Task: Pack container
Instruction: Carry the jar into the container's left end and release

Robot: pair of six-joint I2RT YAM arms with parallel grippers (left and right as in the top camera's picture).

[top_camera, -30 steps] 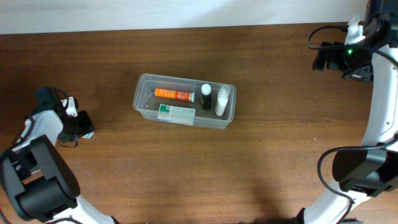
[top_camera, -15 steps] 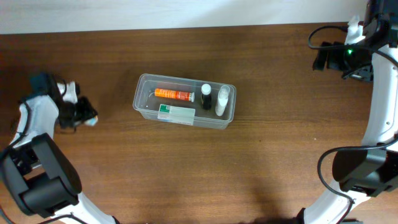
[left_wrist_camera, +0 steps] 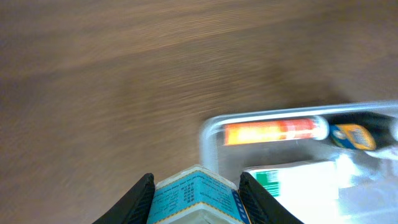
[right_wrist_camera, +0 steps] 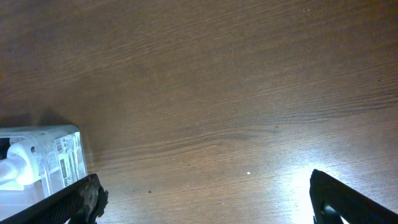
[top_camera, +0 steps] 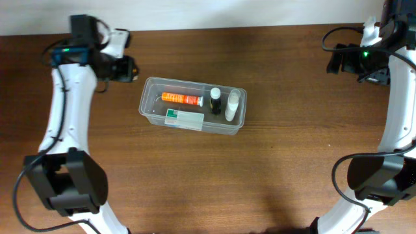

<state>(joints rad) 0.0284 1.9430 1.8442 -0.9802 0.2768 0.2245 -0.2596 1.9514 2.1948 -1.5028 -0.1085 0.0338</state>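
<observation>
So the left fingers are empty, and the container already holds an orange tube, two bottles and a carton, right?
Not empty: the left wrist view shows the left fingers shut on a small blue-printed box. The container does hold the orange tube, black bottle, white bottle and carton.

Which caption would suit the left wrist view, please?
Left gripper holds a blue-printed box near the partly packed container.

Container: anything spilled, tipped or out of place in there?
Nothing stands out. The container sits slightly skewed on the table, but the orange tube, dark bottle, white bottle and white-and-green carton all lie inside it, nothing spilled. The left pincer holds a blue-labelled box outside it.
</observation>
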